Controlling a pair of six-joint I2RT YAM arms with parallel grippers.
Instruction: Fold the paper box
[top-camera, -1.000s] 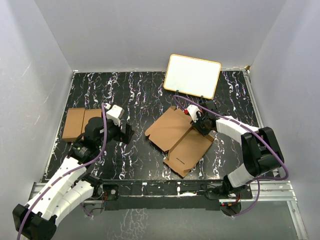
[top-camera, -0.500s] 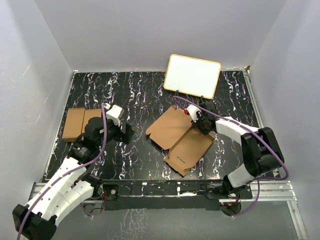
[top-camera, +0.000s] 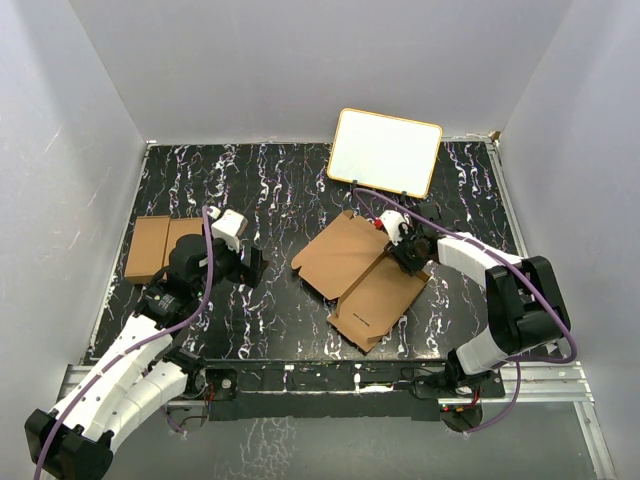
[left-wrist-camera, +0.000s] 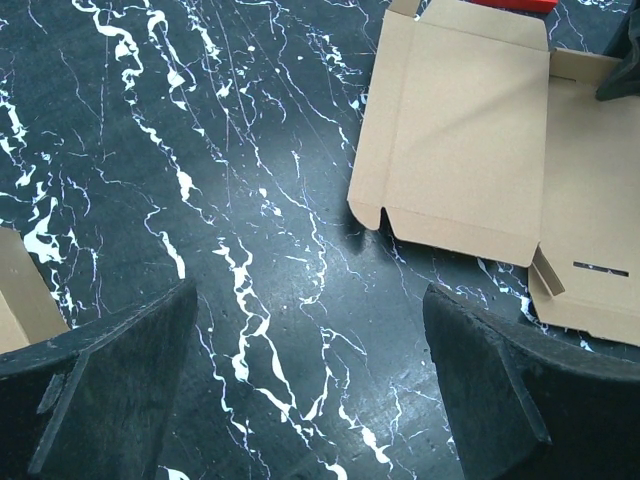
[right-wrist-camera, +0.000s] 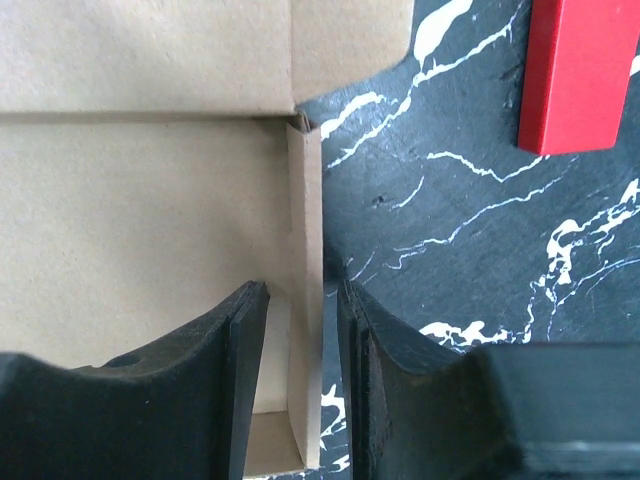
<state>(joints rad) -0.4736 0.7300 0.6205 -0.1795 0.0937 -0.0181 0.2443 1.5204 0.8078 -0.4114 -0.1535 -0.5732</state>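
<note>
The left gripper hangs wide and empty over the counter, left of the paper box lying flat mid-counter. At the box's right edge the right gripper is narrow, straddling a raised side flap without clearly pinching it. It should close squarely at the crease. The white board crowds the far side.
</note>
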